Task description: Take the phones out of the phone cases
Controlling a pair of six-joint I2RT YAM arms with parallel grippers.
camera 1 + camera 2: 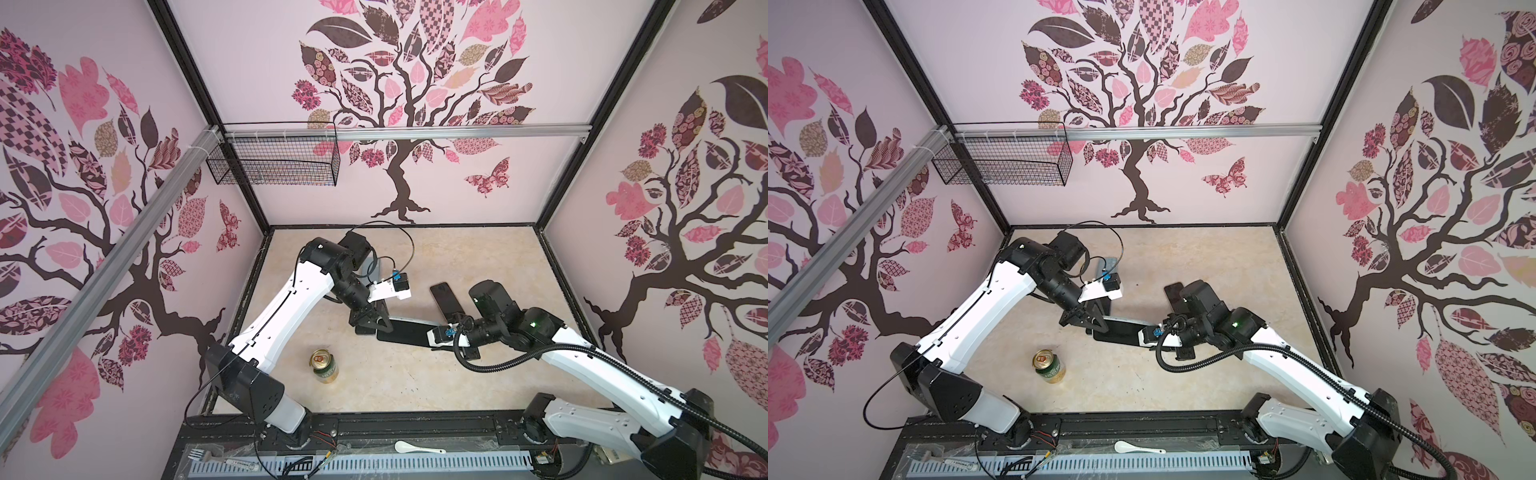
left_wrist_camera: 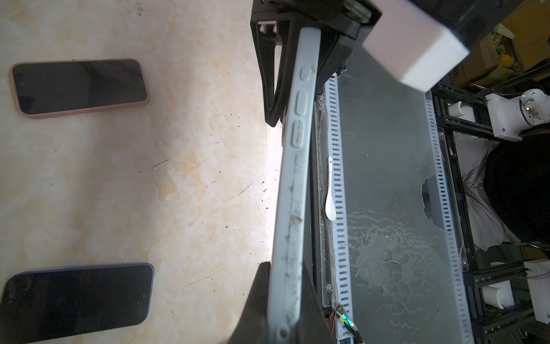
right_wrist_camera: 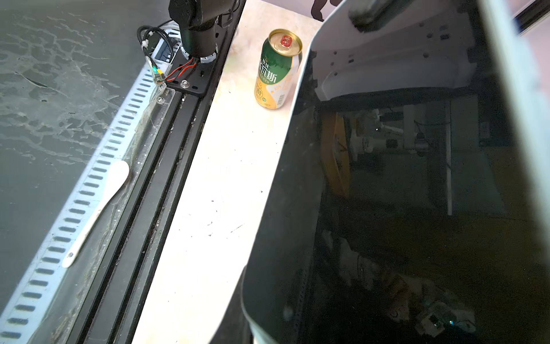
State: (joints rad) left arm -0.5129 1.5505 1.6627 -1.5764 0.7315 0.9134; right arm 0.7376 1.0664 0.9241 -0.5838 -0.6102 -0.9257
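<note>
A phone with a black screen [image 3: 416, 208] sits in a pale blue-grey phone case [image 2: 293, 193] and is held off the table between both arms. In both top views it shows as a dark slab [image 1: 405, 332] [image 1: 1121, 330] lying left to right. My left gripper [image 1: 374, 326] [image 1: 1094, 324] [image 2: 285, 292] is shut on its left end, one finger on each side of the case's edge. At the other end my right gripper [image 1: 434, 336] [image 1: 1144, 336] [image 3: 268, 324] is shut on the case; its far finger is hidden behind the phone.
On the table lie a pink-cased phone [image 2: 79, 86] and a dark-cased phone [image 2: 74, 300]; the pink-cased one [image 1: 446, 301] rests behind the right wrist. A green and gold can [image 1: 324, 365] [image 3: 278, 68] stands front left. A white spoon [image 1: 417, 448] lies on the front rail; a wire basket [image 1: 274, 160] hangs at the back left.
</note>
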